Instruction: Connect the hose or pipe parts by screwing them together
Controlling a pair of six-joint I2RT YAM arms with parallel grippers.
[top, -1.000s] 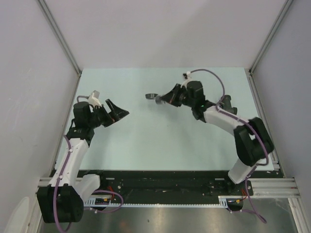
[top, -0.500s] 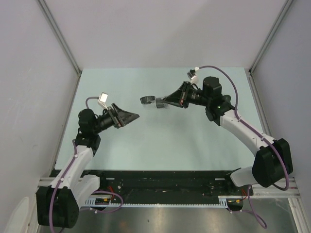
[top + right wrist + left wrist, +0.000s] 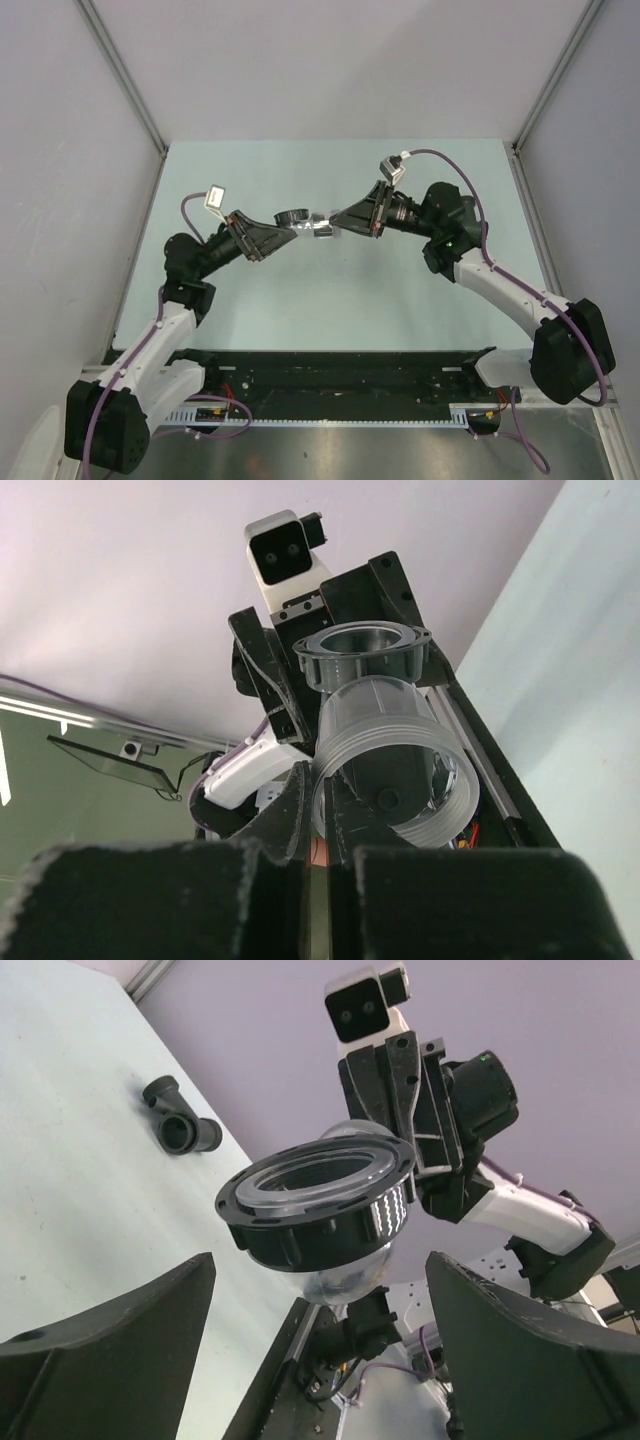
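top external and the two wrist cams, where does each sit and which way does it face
Top external: above and behind the robot, looking down on the table; both arms show, with left gripper and right gripper.
Left wrist: on the left arm, facing the right arm; its open fingers frame the ring nut.
Right wrist: on the right arm, facing the left arm; its fingers grip the threaded connector.
Shared: both wrist views show the ring nut.

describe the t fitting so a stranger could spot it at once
On the pale green table, look toward the edge by the wall. The dark grey T-shaped fitting lies there alone; the clear connector and black ring nut are held in the air.
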